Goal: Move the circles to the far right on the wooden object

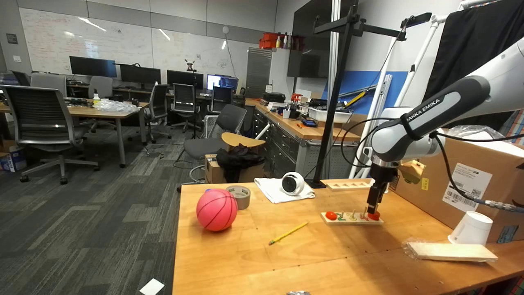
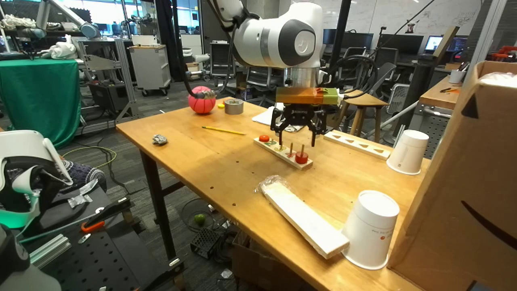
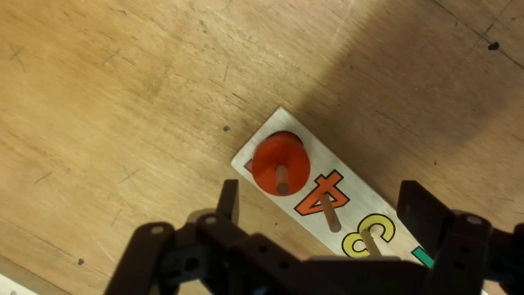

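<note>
The wooden object point(image 1: 353, 221) is a pale narrow board with upright pegs and painted numbers; it also shows in an exterior view point(image 2: 286, 156) and the wrist view point(image 3: 323, 160). Red circles point(image 2: 301, 158) sit on the peg at one end, also in the wrist view point(image 3: 280, 153) and an exterior view point(image 1: 374, 216); how many are stacked is unclear. Another red circle point(image 2: 264, 138) is at the opposite end point(image 1: 331, 215), not visible in the wrist view. My gripper point(image 2: 297, 144) is open and empty above the board; its fingers point(image 3: 319, 196) are spread wide over the 4 and 3 pegs.
A yellow pencil point(image 1: 288, 233), pink ball point(image 1: 217, 209) and tape roll point(image 1: 241, 197) lie on the table. A wrapped wooden block point(image 2: 305, 220), white cups point(image 2: 371, 230) point(image 2: 408, 151) and a large cardboard box point(image 2: 456, 194) stand near. A wooden strip with triangular holes point(image 2: 357, 144) lies behind.
</note>
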Available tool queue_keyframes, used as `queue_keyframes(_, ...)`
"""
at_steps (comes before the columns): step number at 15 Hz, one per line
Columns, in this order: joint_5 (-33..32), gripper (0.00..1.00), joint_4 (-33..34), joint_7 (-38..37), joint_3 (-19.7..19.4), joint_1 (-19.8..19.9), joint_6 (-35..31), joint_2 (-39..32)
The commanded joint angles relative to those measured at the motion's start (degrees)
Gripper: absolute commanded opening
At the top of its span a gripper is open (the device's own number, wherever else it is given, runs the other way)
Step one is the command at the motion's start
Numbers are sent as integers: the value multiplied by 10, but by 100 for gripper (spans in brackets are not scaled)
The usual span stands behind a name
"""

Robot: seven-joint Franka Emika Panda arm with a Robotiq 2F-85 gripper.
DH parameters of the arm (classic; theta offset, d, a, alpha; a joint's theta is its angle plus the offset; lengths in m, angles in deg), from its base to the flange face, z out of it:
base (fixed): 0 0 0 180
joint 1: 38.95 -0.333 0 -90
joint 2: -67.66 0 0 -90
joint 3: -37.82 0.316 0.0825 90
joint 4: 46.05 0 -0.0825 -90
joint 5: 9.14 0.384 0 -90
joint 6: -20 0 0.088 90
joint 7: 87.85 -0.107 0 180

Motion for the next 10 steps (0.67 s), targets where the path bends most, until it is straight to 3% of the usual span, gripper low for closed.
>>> queue_keyframes(1,15,100,-4,1,13,0,-5,16)
queue_keyframes(10,22,100,5,14,66,-32,-47,15)
